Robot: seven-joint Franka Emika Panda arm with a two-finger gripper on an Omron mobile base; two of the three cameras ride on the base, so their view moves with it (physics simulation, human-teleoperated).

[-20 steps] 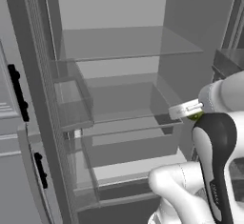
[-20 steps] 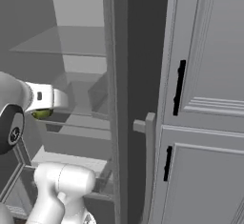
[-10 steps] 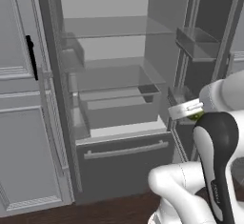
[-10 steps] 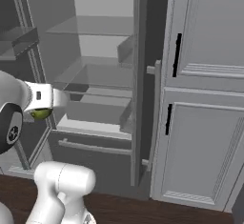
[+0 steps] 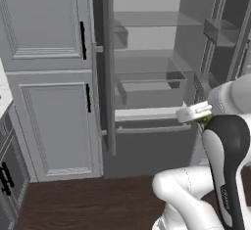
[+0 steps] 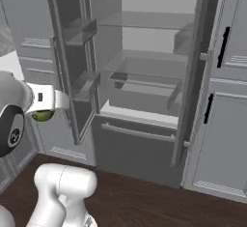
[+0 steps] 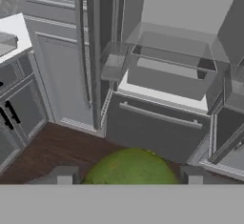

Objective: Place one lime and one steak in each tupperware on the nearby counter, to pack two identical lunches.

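Lime sits between the closed fingers of the gripper, held in the air in front of the open fridge. Carrying is the step in hand; next, I think, it must reach a tupperware on the counter.

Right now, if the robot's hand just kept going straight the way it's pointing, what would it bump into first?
Probably the fridge's bottom drawer: the hand, shut on the lime, points at it across bare wooden floor. Depth is hard to judge.

My base has backed away and turned from the open fridge; both doors now in frame. A corner of the counter has entered my hand view.
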